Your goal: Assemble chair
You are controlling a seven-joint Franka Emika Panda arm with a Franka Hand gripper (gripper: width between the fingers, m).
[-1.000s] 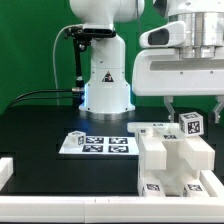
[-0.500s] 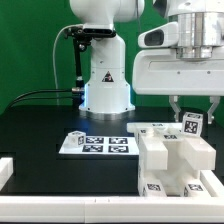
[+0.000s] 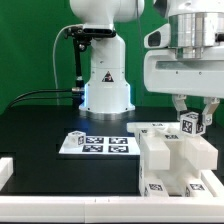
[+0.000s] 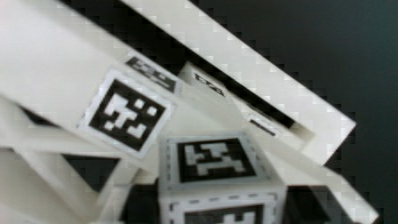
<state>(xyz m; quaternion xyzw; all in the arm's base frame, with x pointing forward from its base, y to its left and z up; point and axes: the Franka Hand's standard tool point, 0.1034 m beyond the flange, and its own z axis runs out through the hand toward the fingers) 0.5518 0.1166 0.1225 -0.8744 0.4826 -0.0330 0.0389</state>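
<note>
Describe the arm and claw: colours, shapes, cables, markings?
The arm has a glossy white rounded shell, dark joint seams, a pale blue glow at its base, and a black cable down one side. The claw has a boxy white body and short silver-grey fingers. A warning triangle is visible on the arm's lower column.

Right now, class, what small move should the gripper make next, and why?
Probably open the gripper, to let go: it has closed on the small tagged piece atop the chair assembly, one finger on either side of it.
</note>
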